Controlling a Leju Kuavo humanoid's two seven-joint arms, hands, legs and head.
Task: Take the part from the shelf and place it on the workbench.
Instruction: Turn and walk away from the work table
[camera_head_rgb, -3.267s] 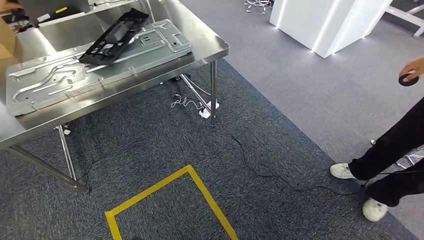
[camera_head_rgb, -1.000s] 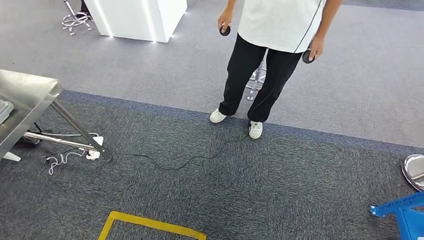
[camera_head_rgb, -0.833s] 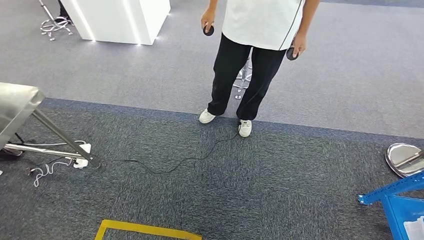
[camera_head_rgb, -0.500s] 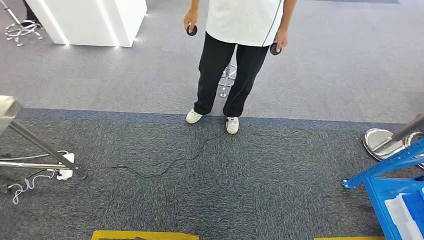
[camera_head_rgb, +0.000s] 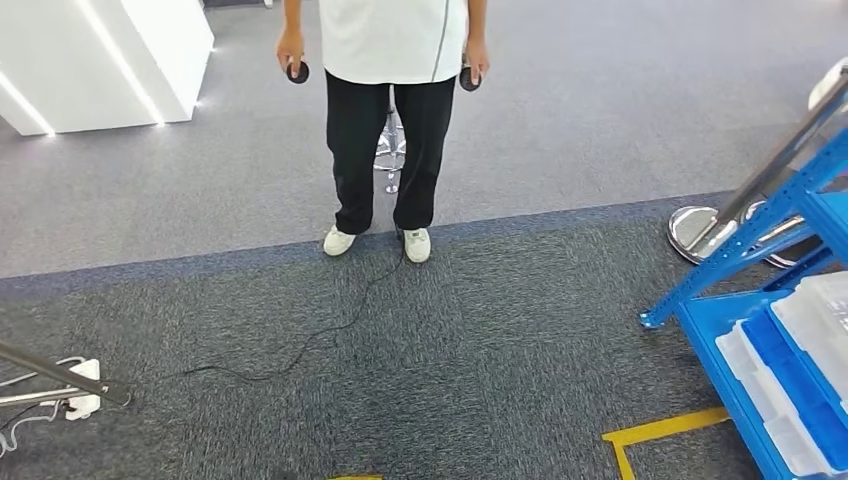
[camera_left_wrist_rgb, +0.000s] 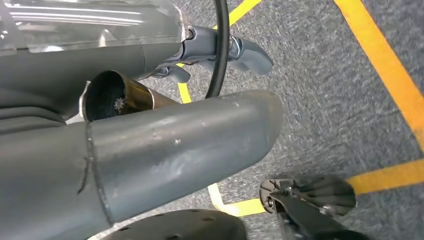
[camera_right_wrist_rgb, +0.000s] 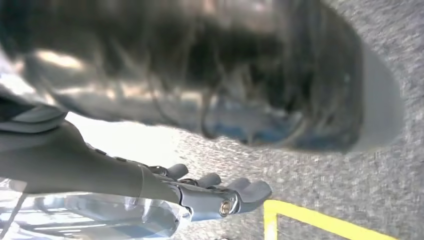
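Ahead, person (camera_head_rgb: 392, 110) beside blue shelf (camera_head_rgb: 760, 300)

One person (camera_head_rgb: 390, 60), standing beyond the blue shelf (camera_head_rgb: 745, 255). Two round black controllers (camera_head_rgb: 298, 72), one per hand. Two white shoes (camera_head_rgb: 340, 241). One black cable (camera_head_rgb: 300, 350) on carpet. Two white trays (camera_head_rgb: 820, 325) on the shelf. One white plinth (camera_head_rgb: 90, 50).

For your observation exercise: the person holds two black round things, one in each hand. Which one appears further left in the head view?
The black round thing beside the white block; the other is in the hand nearer the blue shelf.
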